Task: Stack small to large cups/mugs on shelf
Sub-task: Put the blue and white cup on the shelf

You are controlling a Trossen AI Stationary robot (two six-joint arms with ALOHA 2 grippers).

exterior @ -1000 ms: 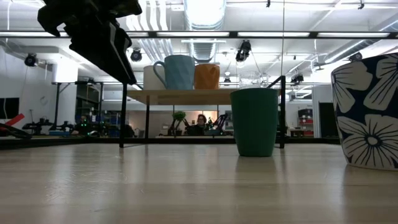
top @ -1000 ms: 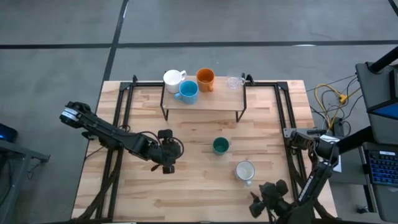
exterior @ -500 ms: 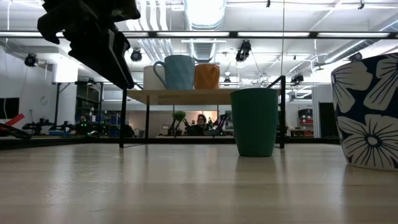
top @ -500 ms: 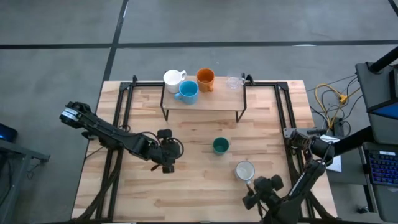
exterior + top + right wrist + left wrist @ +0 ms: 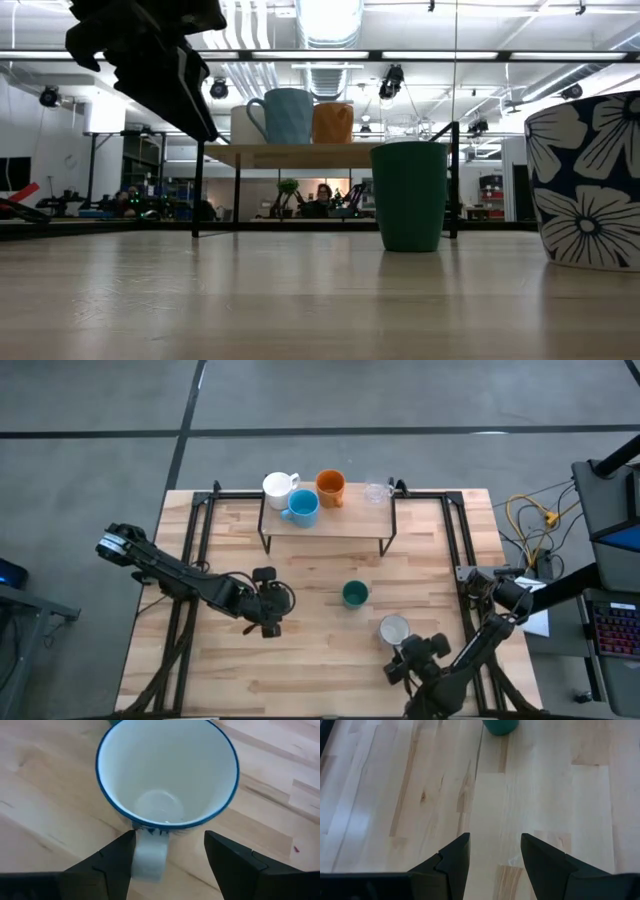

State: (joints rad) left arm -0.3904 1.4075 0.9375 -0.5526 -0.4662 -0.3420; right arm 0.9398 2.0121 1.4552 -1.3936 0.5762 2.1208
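Patterned mug (image 5: pixel 167 775) empty, upright a little right of and in front of worktop's middle; right pincer (image 5: pixel 167 850) spread, straddling its handle (image 5: pixel 149 854). Left pincer (image 5: pixel 492 852) spread, empty.

Three mugs (image 5: pixel 298 497) and one clear glass (image 5: pixel 375 491) on the shelf (image 5: pixel 325 522); two cups (image 5: pixel 372 612) on the surface (image 5: pixel 320 660).
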